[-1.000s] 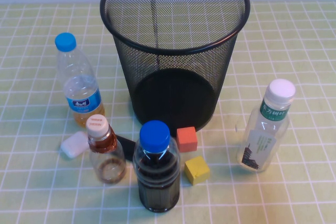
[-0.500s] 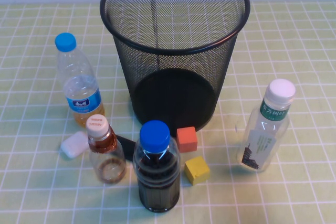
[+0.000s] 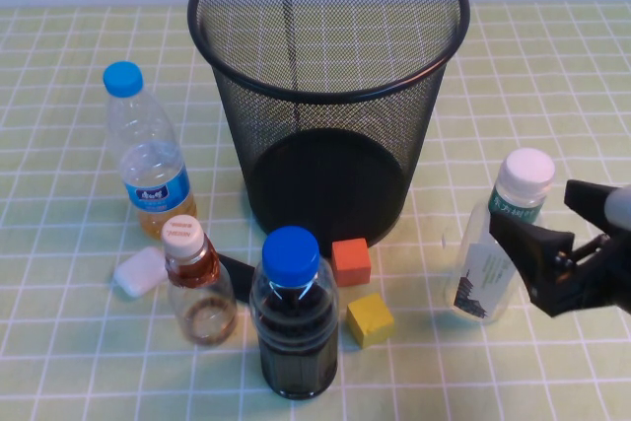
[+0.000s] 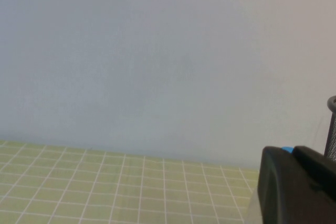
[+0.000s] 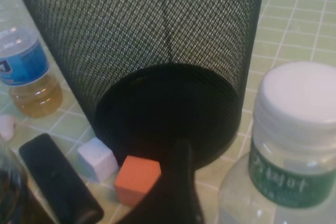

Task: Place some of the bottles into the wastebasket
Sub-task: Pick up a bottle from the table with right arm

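The white-capped bottle with the green-and-white label [image 3: 498, 248] stands upright to the right of the black wire-mesh wastebasket [image 3: 325, 96]. My right gripper [image 3: 534, 207] is open at the bottle's right side, level with its neck and shoulder, one finger [image 3: 527, 253] in front of the bottle. In the right wrist view the bottle [image 5: 294, 145] is close, with one finger [image 5: 178, 192] beside it and the wastebasket [image 5: 157, 40] behind. The small cream-capped amber bottle [image 3: 197, 278] stands front left. My left gripper [image 4: 296, 182] shows only as a dark shape beside the wastebasket's rim [image 4: 332, 129].
A tall blue-capped bottle [image 3: 148, 160] stands at the left and a fat blue-capped dark bottle [image 3: 294, 317] at the front. An orange cube [image 3: 351, 261], a yellow cube [image 3: 370, 318], a white block [image 3: 140, 271] and a black object [image 3: 237, 268] lie near the wastebasket's base.
My right gripper has come into view from the right edge and now stands open against the white-capped bottle. The bottles and blocks have not moved.
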